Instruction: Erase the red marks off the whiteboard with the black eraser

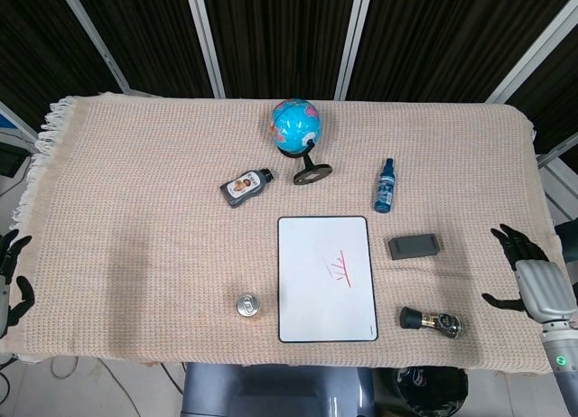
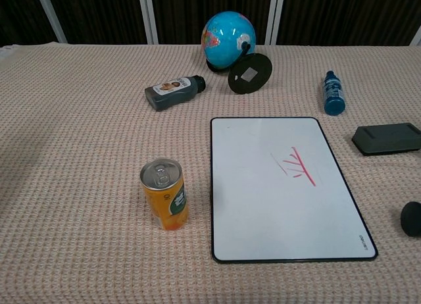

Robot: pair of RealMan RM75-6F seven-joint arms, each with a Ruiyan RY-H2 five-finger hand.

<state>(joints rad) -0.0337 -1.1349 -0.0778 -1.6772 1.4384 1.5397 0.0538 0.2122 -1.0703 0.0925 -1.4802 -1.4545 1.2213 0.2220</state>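
The whiteboard (image 1: 327, 278) lies flat on the cloth-covered worktop (image 1: 135, 209), a white rectangle with a thin dark frame and rounded corners. Its red marks (image 1: 342, 266), a few short slanted strokes, sit right of the board's middle. The black eraser (image 1: 414, 246), a dark oblong block, lies flat just right of the board, apart from it.

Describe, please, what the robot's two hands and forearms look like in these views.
Only the head view shows them. The right hand has black fingers on a light grey, boxy palm shell; below it, the grey wrist carries a small green light at the frame's bottom corner. The left hand is cut off by the frame's edge: black fingers and a sliver of pale grey palm show. No cables or markings are visible.
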